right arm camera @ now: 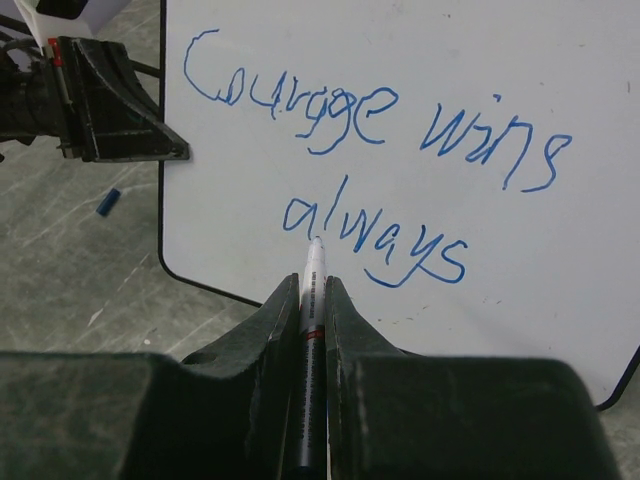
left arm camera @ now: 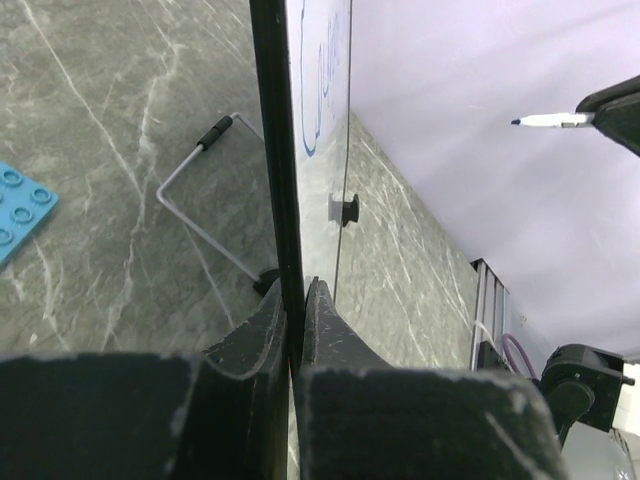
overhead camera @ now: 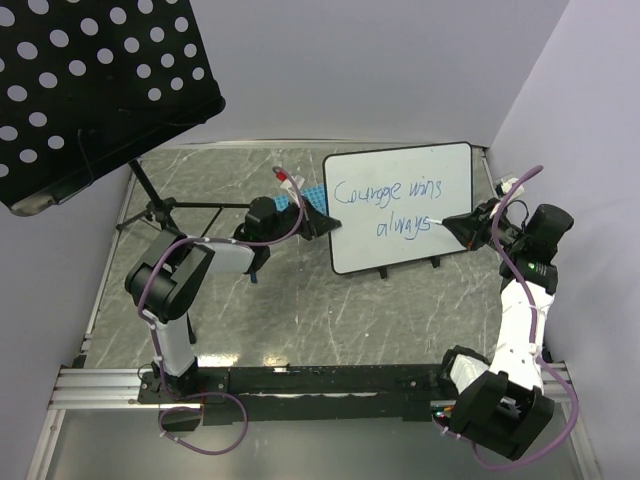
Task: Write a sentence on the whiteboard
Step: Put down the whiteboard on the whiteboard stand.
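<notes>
Apparently the writing is all but done: the large white rectangular whiteboard [overhead camera: 445, 165] with rounded corners and a thin dark edge stands propped on its small black feet right of centre on the grey marbled stone bench [overhead camera: 300, 320], and its face carries the blue handwritten cursive sentence [overhead camera: 390, 192], "Courage wins" on the upper line and "always" beneath it, every letter formed and legible. The left tool [left arm camera: 293, 290] is closed on the whiteboard's left edge, the dark rim pinched between its two fingers, which steadies the board. The right tool [right arm camera: 312, 285] is clamped around a slim white-barrelled marker [right arm camera: 313, 262], whose tip points at the lower line near "always"; from the left wrist view the tip seems to hang clear of the surface, though contact cannot be settled for certain. No word looks missing, so what is left is probably only a closing full stop if wanted, drawing the marker away and letting go of the board.
</notes>
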Controlling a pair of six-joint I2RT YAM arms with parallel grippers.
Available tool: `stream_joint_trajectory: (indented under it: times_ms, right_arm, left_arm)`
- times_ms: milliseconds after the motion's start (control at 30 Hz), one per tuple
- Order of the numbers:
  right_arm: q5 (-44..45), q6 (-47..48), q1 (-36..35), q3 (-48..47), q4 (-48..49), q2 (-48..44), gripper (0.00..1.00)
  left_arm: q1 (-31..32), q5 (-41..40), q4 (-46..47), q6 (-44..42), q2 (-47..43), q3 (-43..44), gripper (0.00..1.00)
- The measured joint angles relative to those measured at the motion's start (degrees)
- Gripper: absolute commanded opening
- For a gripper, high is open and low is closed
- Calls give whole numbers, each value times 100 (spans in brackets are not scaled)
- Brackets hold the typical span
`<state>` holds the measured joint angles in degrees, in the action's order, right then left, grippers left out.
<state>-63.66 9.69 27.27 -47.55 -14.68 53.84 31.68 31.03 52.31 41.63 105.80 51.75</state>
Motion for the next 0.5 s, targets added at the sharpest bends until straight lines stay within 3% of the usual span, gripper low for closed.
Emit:
stream_joint_trajectory:
  times_ms: [500]
  right_arm:
    - [-55, 2, 0, 0, -2, 70, 0]
  left_arm:
    - [-72, 57, 1067, 72, 328, -474, 1]
